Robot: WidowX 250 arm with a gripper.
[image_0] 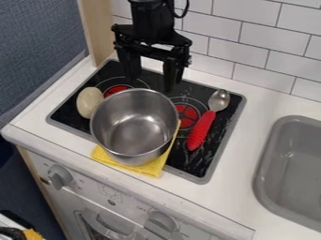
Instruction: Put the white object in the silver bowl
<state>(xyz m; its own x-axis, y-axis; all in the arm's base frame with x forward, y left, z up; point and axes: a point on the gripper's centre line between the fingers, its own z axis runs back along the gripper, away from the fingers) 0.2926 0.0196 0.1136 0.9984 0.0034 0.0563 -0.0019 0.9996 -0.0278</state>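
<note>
Gray knobs near small print, white object beside silver bowl, fingers apart

You are viewing a toy kitchen, identified by its black stovetop with red burner markings, grey sink, front control knobs, and white wall tiles.
</note>
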